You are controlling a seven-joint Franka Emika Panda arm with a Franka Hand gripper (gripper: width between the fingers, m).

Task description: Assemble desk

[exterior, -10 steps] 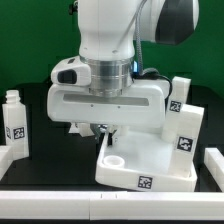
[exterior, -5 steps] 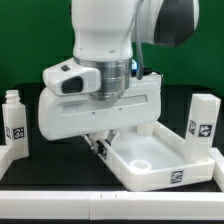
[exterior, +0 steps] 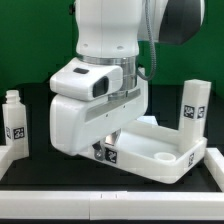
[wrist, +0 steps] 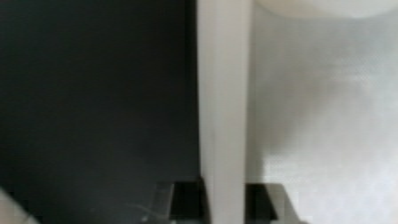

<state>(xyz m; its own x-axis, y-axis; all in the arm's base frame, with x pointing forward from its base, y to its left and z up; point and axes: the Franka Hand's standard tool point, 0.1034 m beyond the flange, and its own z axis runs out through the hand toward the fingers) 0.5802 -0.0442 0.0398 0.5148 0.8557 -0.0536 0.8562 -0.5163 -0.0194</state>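
**Desk top pinched at its rim, 2 legs upright on it, 1 leg loose**

1. Arm (exterior: 105, 40): white and bulky, fills the middle of the exterior view. Its wrist block hangs low over the near corner of the desk top on the exterior view's left and hides the table behind it.
2. Table (exterior: 40, 170): black surface. A bare strip lies open between the loose leg and the wrist block, and another runs along the front.
3. Desk top (exterior: 140, 163): white rimmed tray, lying toward the exterior view's right with its open side up. 1 round corner socket shows at the front. Its edge on the exterior view's right lies near the white rail (exterior: 214, 165).
4. Fitted legs (exterior: 194, 105): 1 in sight, upright at the tray's far corner on the exterior view's right, tag facing the camera.
5. Loose leg (exterior: 14, 122): stands alone at the exterior view's left edge, well apart from the tray.
6. Gripper (exterior: 108, 148): in the wrist view the dark fingers (wrist: 183, 203) are closed on the tray's thin upright rim (wrist: 222, 100), 1 on each side. Table lies on 1 side of the rim, tray floor on the other.
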